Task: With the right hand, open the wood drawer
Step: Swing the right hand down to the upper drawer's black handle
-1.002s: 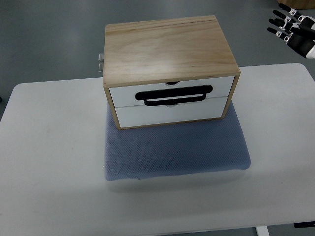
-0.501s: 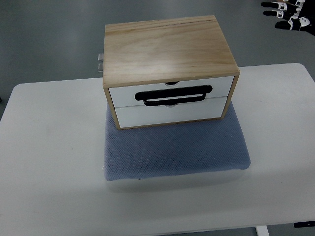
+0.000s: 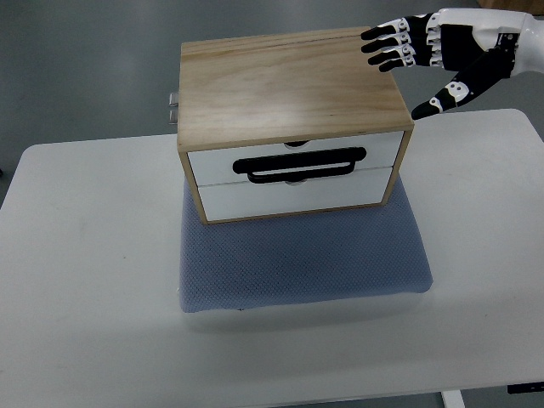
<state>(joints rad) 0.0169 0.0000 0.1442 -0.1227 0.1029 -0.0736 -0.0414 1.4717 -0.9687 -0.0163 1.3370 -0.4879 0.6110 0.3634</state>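
— Starting at the left, what lies on the white rectangular counter (image 3: pixel 85 255)?

— Bare surface there. Toward the middle lies a blue-grey perforated foam mat (image 3: pixel 302 263), and on its far part stands the light wooden two-drawer box (image 3: pixel 285 89). A small grey metal fitting (image 3: pixel 173 107) sticks out at the box's back left corner.

— Where are the drawers?

— Both face the near side. The upper white drawer front (image 3: pixel 297 151) sits directly above the lower white drawer front (image 3: pixel 293 194), and both sit flush with the wooden frame, so both are closed. A black elongated loop handle (image 3: pixel 302 164) runs across the upper drawer front, with a small half-round notch showing just above and below it.

— And further right?

— The white-and-black right robot hand (image 3: pixel 433 55) reaches in from the upper right corner. It hovers at the box's far right corner, with the black-tipped fingers (image 3: pixel 387 47) extended over the top panel's edge and the thumb (image 3: pixel 442 95) pointing down beside the right wall. The fingers are spread and grasp nothing; whether they touch the wood cannot be told. The hand is well apart from the handle.
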